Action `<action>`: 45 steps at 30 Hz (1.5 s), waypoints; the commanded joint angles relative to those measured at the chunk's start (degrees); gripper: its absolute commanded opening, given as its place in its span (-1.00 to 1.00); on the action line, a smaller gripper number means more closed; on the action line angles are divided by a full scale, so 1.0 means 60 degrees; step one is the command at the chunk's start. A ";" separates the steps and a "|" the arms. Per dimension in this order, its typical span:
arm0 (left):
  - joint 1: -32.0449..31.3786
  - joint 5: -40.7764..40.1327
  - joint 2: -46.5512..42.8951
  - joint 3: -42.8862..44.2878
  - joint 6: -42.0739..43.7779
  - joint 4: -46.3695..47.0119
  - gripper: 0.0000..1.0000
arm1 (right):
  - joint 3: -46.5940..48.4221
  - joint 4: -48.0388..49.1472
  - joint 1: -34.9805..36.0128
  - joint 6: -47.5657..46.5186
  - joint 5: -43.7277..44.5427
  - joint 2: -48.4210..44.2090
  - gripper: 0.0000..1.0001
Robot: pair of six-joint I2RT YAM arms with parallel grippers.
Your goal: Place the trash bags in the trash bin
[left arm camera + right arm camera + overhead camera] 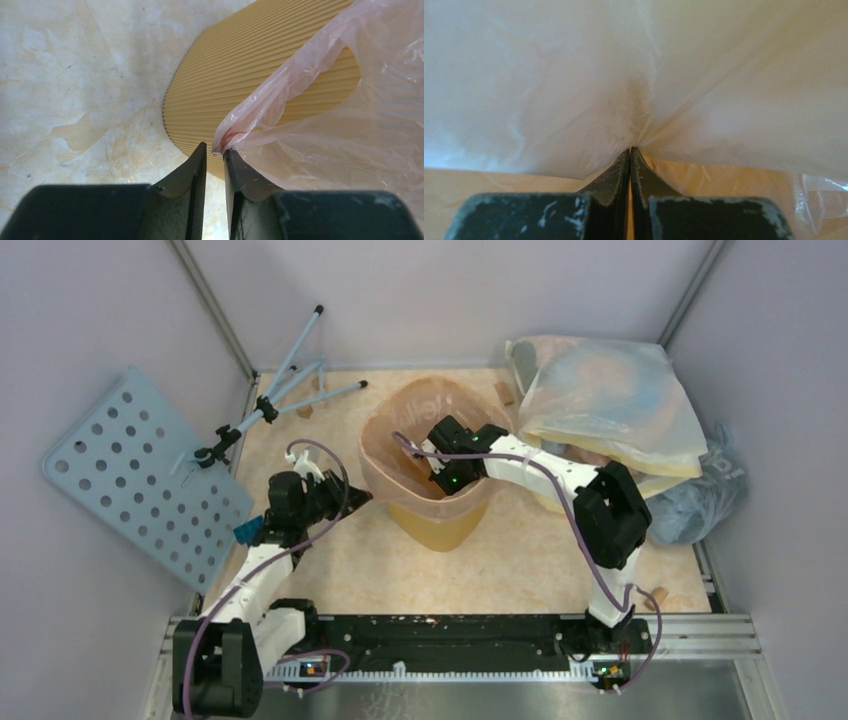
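Observation:
The yellow-orange trash bin (452, 525) stands mid-floor. The pale pink trash bag (384, 468) lies in its mouth and drapes over the rim. My right gripper (441, 483) reaches down inside the bin. In the right wrist view it (630, 148) is shut on the bag film (574, 75), and wrinkles radiate from the pinch. My left gripper (357, 498) is outside the bin's left rim. In the left wrist view its jaws (215, 148) stand slightly apart, with a bunched corner of the bag (350, 130) at the tip of the right finger (239, 172), beside the ribbed bin wall (235, 65).
A large whitish-yellow sack (610, 400) and a grey-blue bag (700, 500) lie right of the bin. A light blue perforated panel (130, 475) and a tripod stand (290, 390) are at the left. A small wooden block (657, 595) sits near the right arm's base.

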 commanded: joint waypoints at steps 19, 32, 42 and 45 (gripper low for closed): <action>0.0036 -0.0062 -0.1200 0.1072 0.0095 -0.1048 -0.49 | -0.0103 0.0125 -0.0071 0.0031 0.0343 0.0667 -1.00; 0.0039 -0.0003 -0.0795 0.1294 -0.0077 -0.0714 -0.51 | 0.1496 -0.0983 -0.0070 -0.0263 0.0296 0.1440 -1.00; 0.0055 -0.0375 -0.1100 0.1475 0.0182 -0.1149 -0.50 | 0.2121 -0.1485 -0.0067 -0.0422 0.0182 0.2253 -1.00; 0.0076 -0.0409 -0.1137 0.1519 0.0268 -0.1420 -0.50 | 0.2111 -0.1495 -0.0062 -0.0422 0.0158 0.2388 -1.00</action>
